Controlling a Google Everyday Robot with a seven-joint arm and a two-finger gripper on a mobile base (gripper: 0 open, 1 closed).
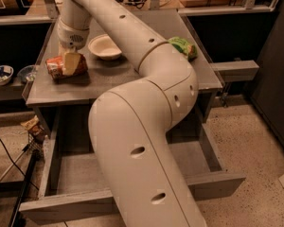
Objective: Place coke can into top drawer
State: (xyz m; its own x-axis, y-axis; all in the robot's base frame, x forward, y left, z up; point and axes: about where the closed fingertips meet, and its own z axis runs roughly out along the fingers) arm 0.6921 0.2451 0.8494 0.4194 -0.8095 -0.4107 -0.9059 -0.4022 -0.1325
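The coke can (pixel 54 66) is red with white markings and lies on its side at the left of the grey cabinet top (pixel 109 82). My gripper (pixel 70 63) reaches down from the long white arm and sits right over the can's middle, hiding part of it. The top drawer (pixel 75 167) is pulled wide open below the cabinet top, with its grey front panel (pixel 61 206) nearest the camera. My arm covers much of the drawer's inside, and no knob shows.
A white bowl (pixel 104 46) stands just right of the can. A green snack bag (pixel 183 46) lies at the right of the top. Two small bowls (pixel 1 74) sit on a lower shelf at left. A crumpled bag (pixel 33 126) and cables lie on the floor left.
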